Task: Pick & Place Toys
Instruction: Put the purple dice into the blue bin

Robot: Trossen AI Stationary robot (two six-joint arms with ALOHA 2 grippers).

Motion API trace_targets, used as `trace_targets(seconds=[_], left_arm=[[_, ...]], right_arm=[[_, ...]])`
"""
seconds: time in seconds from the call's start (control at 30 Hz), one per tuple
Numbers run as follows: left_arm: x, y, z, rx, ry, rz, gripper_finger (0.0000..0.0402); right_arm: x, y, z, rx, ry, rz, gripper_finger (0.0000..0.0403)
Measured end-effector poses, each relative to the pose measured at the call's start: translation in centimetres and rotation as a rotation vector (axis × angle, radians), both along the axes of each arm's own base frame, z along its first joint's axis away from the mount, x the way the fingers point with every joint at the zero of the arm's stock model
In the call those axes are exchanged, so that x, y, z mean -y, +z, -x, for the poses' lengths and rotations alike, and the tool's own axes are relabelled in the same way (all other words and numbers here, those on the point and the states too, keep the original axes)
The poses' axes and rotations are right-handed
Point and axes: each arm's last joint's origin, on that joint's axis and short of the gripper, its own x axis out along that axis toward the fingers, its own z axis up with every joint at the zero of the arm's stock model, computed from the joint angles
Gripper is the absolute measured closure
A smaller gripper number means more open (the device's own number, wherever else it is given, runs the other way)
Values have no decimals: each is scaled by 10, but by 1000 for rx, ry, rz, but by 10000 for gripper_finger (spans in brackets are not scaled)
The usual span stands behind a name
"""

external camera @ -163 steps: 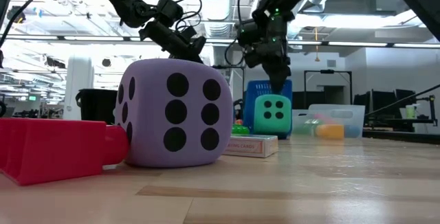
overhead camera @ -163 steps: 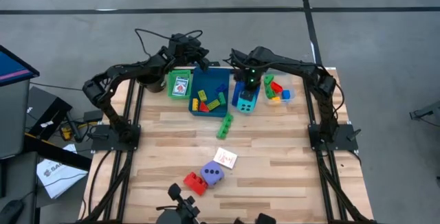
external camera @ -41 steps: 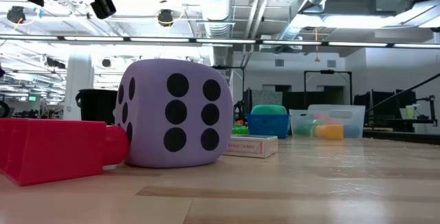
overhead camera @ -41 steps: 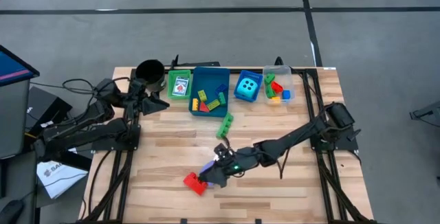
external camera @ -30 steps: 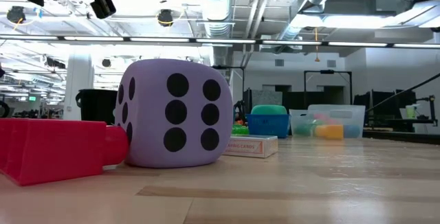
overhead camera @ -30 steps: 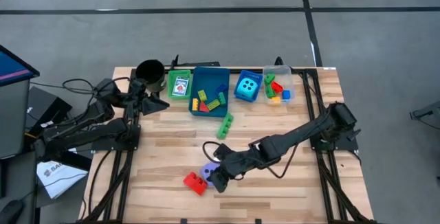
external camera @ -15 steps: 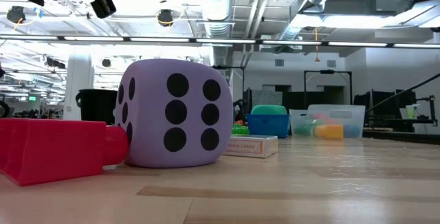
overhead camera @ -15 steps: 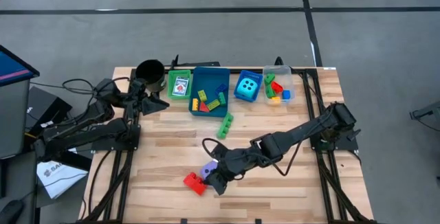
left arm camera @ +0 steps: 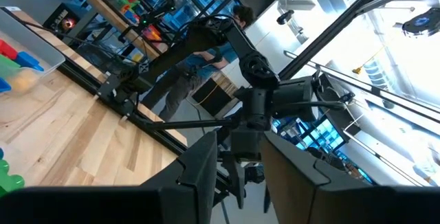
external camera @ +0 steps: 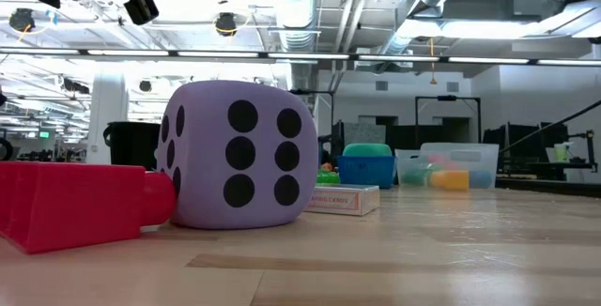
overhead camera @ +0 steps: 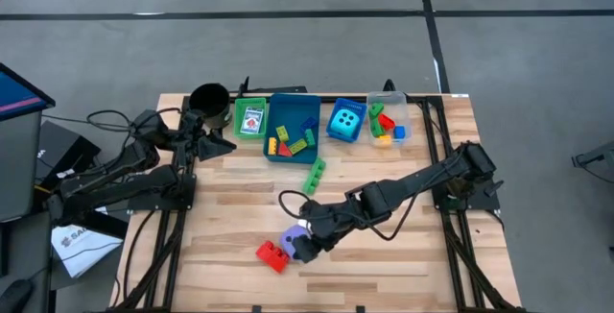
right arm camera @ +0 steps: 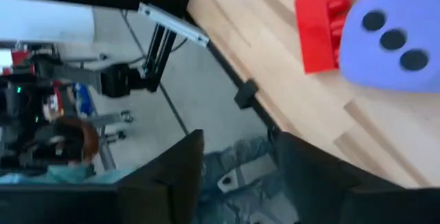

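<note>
Red brick [overhead camera: 271, 254] touching purple dice [overhead camera: 294, 237]; right side open.

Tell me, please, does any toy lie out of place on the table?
Yes. A green brick lies loose in front of the blue tray, and a red brick touches the purple dice near the table's front edge, outside every tray.
</note>
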Motion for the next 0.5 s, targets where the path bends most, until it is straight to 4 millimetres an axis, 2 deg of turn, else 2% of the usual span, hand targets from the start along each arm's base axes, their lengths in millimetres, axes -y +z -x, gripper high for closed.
trace_targets(seconds=[0.37, 0.43, 0.5], left_arm=[[0, 0, 0, 0, 0, -2, 293], [0, 0, 0, 0, 1, -2, 293], [0, 0, 0, 0, 1, -3, 293]], right_arm=[[-4, 2, 0, 55, 160, 20, 34], [-3, 2, 0, 61, 165, 31, 12], [-2, 1, 0, 62, 163, 52, 9]])
